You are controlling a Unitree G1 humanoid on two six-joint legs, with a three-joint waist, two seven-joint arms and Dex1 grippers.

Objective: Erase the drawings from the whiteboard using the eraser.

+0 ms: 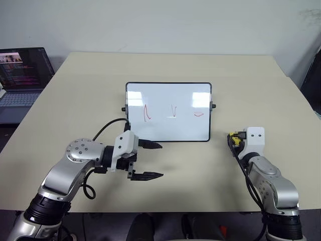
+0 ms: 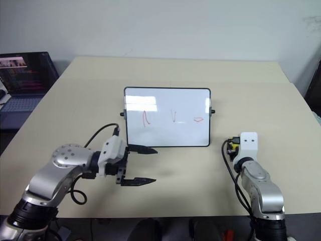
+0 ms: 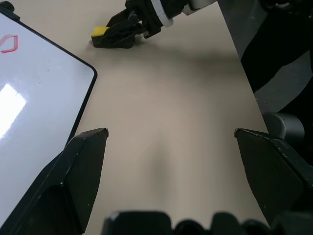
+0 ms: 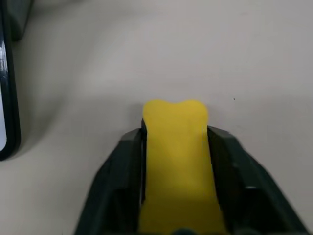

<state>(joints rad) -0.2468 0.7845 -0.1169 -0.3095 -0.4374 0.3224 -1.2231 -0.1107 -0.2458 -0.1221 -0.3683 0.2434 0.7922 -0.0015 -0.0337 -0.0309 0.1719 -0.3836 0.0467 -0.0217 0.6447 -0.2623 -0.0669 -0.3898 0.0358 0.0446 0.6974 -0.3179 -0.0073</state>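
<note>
Our arms are rounded silver-grey shells with black joints and looping black cables. Each ends in a white wrist block and black, pointed fingers point(image 1: 150, 175).

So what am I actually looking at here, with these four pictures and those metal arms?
It is a two-armed robot at a beige table. Two pictures come from a camera pair on its head, looking down over its arms. The other two come from small cameras on its wrists, looking along the black fingers.

On the table stands a small whiteboard with three red drawings on it. A laptop sits off the table's far left corner.

The left gripper hangs open in front of the board, holding nothing. The right gripper sits to the right of the board, closed on a yellow eraser, one finger on each side. The left wrist picture shows that grip from across the table. No drawing has been wiped yet.
</note>
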